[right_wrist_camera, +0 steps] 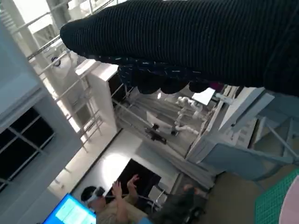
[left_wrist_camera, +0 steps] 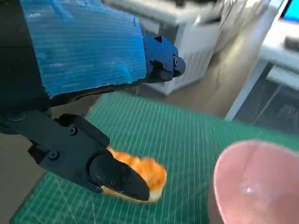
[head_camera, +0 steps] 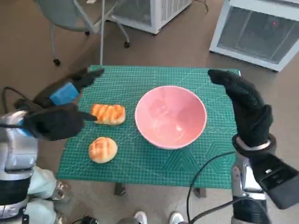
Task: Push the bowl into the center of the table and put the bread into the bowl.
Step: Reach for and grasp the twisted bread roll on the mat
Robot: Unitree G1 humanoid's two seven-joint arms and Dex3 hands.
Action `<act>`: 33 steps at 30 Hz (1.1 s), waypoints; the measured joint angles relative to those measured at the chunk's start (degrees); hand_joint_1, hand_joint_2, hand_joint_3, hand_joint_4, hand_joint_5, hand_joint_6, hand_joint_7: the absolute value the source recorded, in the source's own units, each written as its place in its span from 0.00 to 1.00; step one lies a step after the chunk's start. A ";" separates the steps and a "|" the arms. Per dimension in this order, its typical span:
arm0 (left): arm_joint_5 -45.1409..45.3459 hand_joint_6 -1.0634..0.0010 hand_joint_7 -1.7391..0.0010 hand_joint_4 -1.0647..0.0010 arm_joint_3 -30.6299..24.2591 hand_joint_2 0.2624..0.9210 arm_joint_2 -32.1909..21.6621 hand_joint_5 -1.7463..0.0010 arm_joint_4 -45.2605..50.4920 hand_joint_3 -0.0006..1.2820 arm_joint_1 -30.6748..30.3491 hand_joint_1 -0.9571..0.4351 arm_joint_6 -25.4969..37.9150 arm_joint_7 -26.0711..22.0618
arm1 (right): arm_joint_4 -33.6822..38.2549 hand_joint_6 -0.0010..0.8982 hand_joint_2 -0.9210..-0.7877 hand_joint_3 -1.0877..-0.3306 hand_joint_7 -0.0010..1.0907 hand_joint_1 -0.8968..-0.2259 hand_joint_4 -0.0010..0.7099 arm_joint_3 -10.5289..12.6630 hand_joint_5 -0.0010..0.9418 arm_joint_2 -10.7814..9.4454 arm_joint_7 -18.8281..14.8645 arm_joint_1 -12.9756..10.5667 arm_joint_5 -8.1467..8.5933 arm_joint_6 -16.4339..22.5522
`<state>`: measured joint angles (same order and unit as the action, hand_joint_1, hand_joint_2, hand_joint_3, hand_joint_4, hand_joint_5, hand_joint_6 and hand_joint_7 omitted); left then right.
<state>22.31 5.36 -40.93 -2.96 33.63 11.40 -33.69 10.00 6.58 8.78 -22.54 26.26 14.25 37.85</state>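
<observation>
The pink bowl (head_camera: 171,115) sits empty near the middle of the green mat (head_camera: 140,158), slightly to the right. An oblong striped bread (head_camera: 108,114) lies left of it, and a round bread (head_camera: 103,149) lies nearer the front edge. My left hand (head_camera: 63,105) hovers open over the mat's left side, its lower finger tip just beside the oblong bread (left_wrist_camera: 140,173). The bowl's rim (left_wrist_camera: 261,182) shows in the left wrist view. My right hand (head_camera: 245,105) is raised at the bowl's right side, fingers slightly curled and close together, holding nothing.
White cabinets (head_camera: 254,30) stand beyond the table's far right, and an office chair (head_camera: 77,18) at the far left. Shoes (head_camera: 156,218) show at the front edge. A person (right_wrist_camera: 117,200) sits in the distance in the right wrist view.
</observation>
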 measured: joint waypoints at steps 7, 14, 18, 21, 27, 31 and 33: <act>0.27 0.75 0.99 0.91 3.40 0.67 1.71 1.00 -8.21 0.00 3.61 0.61 -2.25 0.11 | -0.03 0.00 0.00 0.51 0.47 0.30 0.14 -0.08 0.01 -0.01 0.82 -0.03 -0.83 -0.10; 1.89 0.74 0.99 0.90 7.02 0.67 3.54 1.00 -17.46 0.00 6.77 0.59 -6.00 1.38 | 0.28 0.00 0.00 0.51 0.46 0.29 0.13 -0.12 0.01 -0.02 0.90 -0.06 -0.86 -0.14; 3.72 0.73 0.99 0.89 9.11 0.67 4.68 0.99 -22.49 0.00 8.47 0.58 -7.83 3.11 | 0.42 0.00 0.00 0.51 0.46 0.29 0.13 -0.16 0.00 -0.02 0.89 -0.07 -0.69 -0.28; 5.37 0.73 0.99 0.88 10.79 0.67 5.79 1.00 -26.29 0.00 9.84 0.57 -8.48 4.59 | 0.40 0.00 0.00 0.50 0.46 0.29 0.13 -0.22 0.00 -0.02 0.90 -0.08 -0.66 -0.50; 8.83 0.72 0.99 0.88 13.99 0.68 8.06 1.00 -33.72 0.00 13.08 0.57 -8.81 6.79 | 0.28 0.00 0.00 0.51 0.46 0.30 0.14 -0.25 0.01 0.00 0.89 -0.07 -0.49 -0.95; 10.68 0.71 0.99 0.87 15.60 0.68 9.40 1.00 -38.01 0.00 14.90 0.56 -8.41 7.75 | 0.17 0.00 0.00 0.51 0.46 0.30 0.14 -0.26 0.01 0.03 0.88 -0.07 -0.49 -1.02; 11.55 0.71 0.99 0.87 16.58 0.68 10.07 1.00 -40.24 0.00 15.92 0.56 -8.06 8.18 | 0.15 0.00 0.00 0.51 0.46 0.30 0.14 -0.28 0.01 0.04 0.87 -0.06 -0.48 -1.03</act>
<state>33.86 21.93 -30.85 -43.21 49.54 3.34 -25.52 10.15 6.31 8.82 -21.67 26.20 13.77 36.83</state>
